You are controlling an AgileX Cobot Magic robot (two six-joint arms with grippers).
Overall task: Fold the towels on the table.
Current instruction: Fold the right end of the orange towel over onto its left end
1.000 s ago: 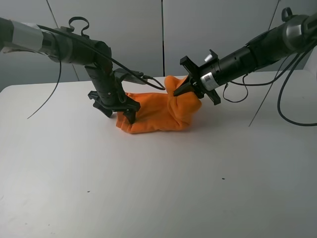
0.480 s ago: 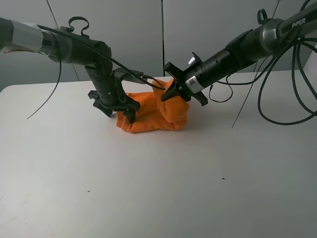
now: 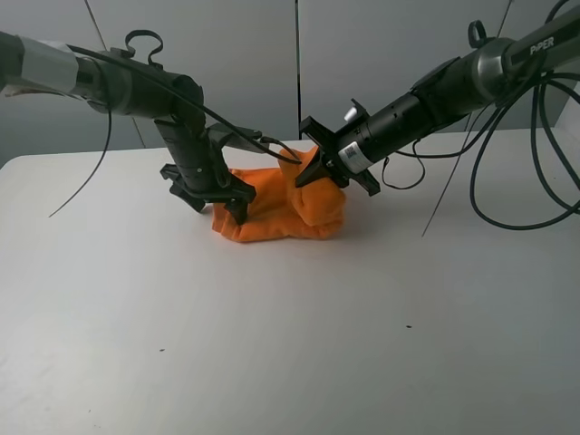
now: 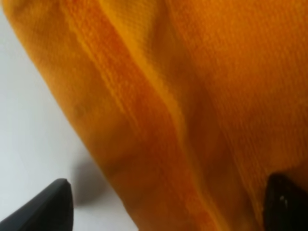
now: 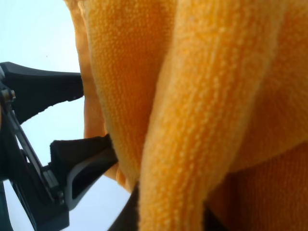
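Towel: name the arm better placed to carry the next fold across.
Right. The right gripper is shut on a raised flap of the towel, so it could likely lay that over. The left gripper sits open and low at the towel's left end, gripping nothing.

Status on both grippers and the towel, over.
Left gripper open, straddling one end of towel. Right gripper shut on towel, fold raised. Towel bunched on table; nothing in the way.
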